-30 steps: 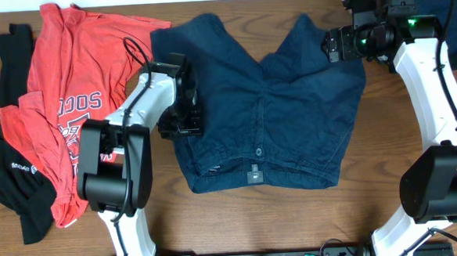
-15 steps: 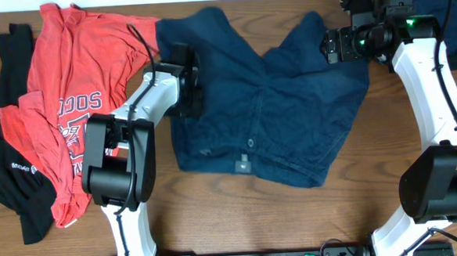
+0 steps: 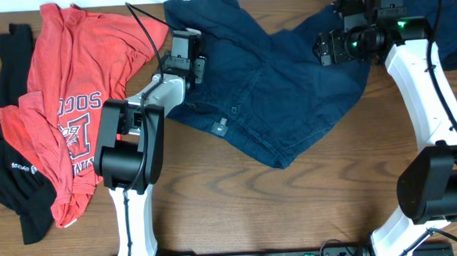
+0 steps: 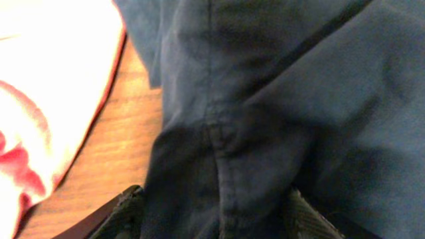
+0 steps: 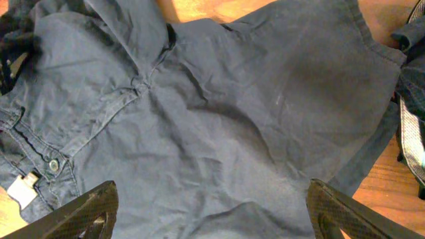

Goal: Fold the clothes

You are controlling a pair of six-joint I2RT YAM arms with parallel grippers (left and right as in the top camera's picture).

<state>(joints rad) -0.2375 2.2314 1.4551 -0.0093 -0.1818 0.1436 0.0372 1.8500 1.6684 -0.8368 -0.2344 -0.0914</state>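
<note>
The navy shorts (image 3: 281, 86) no longer lie as they did a second ago. Then they sat flat mid-table with the waistband facing the near edge. Now they are skewed and pulled toward the far edge, with the waistband slanting toward the near right and one leg reaching the far edge. The left gripper (image 3: 186, 58) has travelled with them, from the shorts' left hem to a spot nearer the far edge. The right gripper (image 3: 326, 48) has barely shifted and hovers over the shorts' far right part.

In the left wrist view, dark cloth with a raised stitched seam fills the gap between the fingers (image 4: 129, 209). Whether it is clamped or just lying there cannot be told. The right gripper's prongs stand wide apart above the cloth, grasping nothing.

The shorts are matte woven cotton, creased and rumpled, with a small round button (image 5: 53, 164) and a pale label (image 5: 23, 189) at the waistband. A red T-shirt (image 3: 76, 65) with white lettering lies crumpled toward the left edge, with a limp black garment (image 3: 11, 171) beside it on the wood-grain table (image 3: 295, 211).
</note>
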